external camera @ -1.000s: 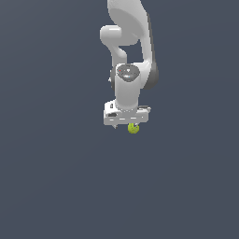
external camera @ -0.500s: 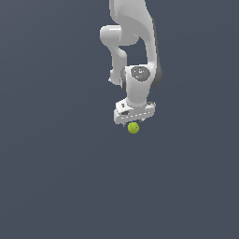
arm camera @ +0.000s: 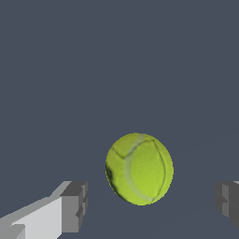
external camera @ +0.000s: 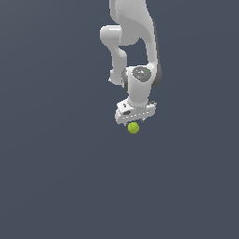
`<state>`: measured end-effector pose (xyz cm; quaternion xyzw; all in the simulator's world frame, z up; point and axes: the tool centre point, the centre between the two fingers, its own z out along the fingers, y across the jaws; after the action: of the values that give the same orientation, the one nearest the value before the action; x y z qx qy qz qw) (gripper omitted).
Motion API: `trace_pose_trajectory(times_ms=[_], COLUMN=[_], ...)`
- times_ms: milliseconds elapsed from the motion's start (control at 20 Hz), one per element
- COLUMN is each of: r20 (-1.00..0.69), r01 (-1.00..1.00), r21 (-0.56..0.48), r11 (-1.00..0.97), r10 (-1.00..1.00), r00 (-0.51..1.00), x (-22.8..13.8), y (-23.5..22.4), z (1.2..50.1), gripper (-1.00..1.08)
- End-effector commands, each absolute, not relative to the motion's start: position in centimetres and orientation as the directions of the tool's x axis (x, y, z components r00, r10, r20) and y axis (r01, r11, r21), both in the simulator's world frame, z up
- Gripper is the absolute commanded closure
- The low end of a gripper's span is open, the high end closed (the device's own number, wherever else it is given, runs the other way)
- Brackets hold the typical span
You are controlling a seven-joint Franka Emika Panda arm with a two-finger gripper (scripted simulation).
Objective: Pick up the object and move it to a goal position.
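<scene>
The small yellow-green ball (external camera: 133, 128) with faint seam lines lies on the dark grey floor, directly under the white arm's hand. In the wrist view the ball (arm camera: 139, 169) sits between the two grey fingertips (arm camera: 74, 205), with a clear gap on each side. My gripper (external camera: 134, 123) is open and straddles the ball without touching it. In the wrist view the gripper (arm camera: 150, 202) has its jaws wide apart.
The plain dark grey floor (external camera: 56, 177) surrounds the ball on all sides. The white arm (external camera: 135, 42) rises above the hand toward the top of the exterior view. No other object shows.
The hand has shifted to the exterior view's right and turned at the wrist, ending centred over the ball. The ball has not moved.
</scene>
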<state>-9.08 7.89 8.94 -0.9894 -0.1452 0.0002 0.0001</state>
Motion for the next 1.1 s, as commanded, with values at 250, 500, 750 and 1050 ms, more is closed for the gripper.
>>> trace_pose_trajectory(times_ms=[250, 500, 750, 1050], r20=[0.000, 0.000, 0.000, 0.000], r01=[0.290, 0.290, 0.291, 0.291], r21=[0.000, 0.000, 0.000, 0.000], r11=[-0.957, -0.957, -0.957, -0.957], r10=[0.290, 0.290, 0.291, 0.291], r00=[0.957, 0.957, 0.957, 0.957], x=[-9.3, -9.3, -9.2, -9.2], y=[7.9, 7.9, 8.0, 8.0], z=[6.3, 4.5, 4.1, 4.1], gripper=[-0.92, -0.92, 1.08, 1.08])
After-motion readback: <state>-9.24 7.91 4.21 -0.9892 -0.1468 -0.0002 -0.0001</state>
